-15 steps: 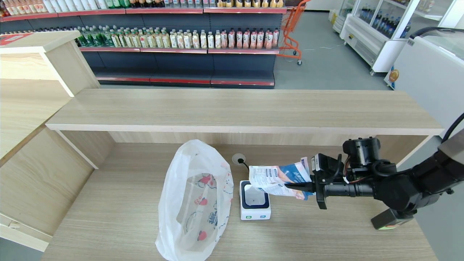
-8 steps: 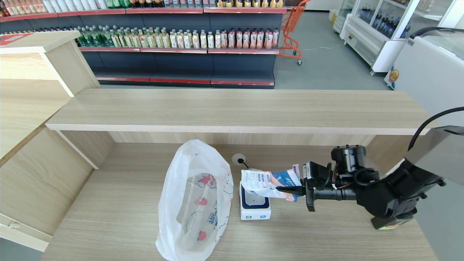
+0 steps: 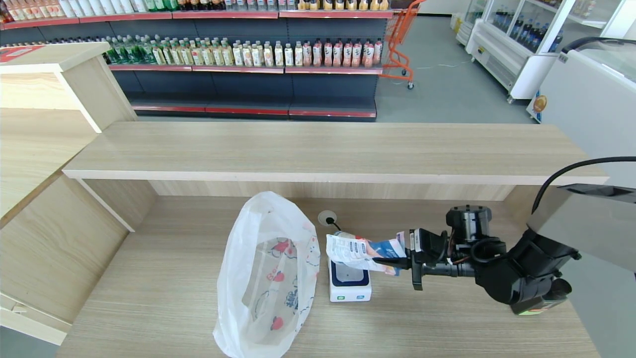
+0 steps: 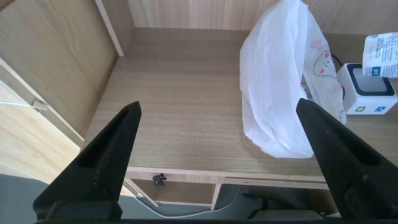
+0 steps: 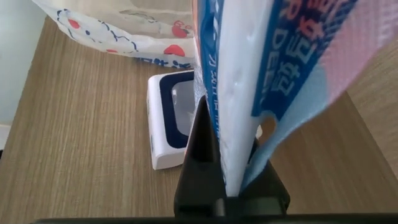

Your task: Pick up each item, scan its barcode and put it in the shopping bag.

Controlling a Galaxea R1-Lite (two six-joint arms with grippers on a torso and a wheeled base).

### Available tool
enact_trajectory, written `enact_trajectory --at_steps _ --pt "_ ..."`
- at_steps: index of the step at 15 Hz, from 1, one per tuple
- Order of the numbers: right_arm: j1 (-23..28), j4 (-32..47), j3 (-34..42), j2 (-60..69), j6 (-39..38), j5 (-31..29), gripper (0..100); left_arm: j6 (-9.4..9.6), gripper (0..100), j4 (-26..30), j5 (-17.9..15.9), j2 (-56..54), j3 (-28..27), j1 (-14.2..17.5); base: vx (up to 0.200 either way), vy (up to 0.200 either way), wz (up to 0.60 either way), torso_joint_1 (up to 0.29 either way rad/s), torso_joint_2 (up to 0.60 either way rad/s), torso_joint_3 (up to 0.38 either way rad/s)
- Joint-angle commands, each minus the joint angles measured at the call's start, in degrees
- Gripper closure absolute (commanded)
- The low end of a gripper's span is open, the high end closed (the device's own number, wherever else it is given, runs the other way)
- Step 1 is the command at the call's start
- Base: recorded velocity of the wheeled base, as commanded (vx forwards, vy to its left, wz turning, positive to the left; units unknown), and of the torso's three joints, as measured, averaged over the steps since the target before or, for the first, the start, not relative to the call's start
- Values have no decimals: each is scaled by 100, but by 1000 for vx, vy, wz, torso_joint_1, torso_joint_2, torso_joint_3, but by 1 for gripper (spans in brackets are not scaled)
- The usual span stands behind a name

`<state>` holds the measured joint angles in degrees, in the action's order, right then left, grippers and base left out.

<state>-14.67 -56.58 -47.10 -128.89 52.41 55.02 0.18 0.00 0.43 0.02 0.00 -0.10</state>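
I have the right gripper clamped on a flat blue-and-white packet, pinching it by its blue end. The arm reaches in from the right, low over the counter. The packet's white printed end hangs over the far part of the scanner; I can't tell whether the two touch. In the right wrist view the packet stands on edge between the dark fingers, with the scanner's glass window below.

The scanner is a small white box with a dark top. It sits on the counter just right of the shopping bag, and a black cable runs from it to a round grommet behind. The bag is thin white plastic with red and blue cartoon prints, slumped on the wood.

The left gripper hangs spread wide and holding nothing, high over the counter's near left part, well apart from the bag.

The counter is pale wood grain, with a raised ledge of the same wood along its far side. Beyond lie a grey floor, shelves of bottled drinks, an orange cart and white chiller cabinets.
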Motion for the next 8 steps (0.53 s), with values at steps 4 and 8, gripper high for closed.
enact_trajectory --at_steps 4,8 --pt "8 -20 -27 -145 -90 18 100 -1 0 0 1 6 0 1 0 0 0 0 0 0" --pt "8 -20 -18 -163 -108 18 100 -1 0 0 1 6 0 1 0 0 0 0 0 0"
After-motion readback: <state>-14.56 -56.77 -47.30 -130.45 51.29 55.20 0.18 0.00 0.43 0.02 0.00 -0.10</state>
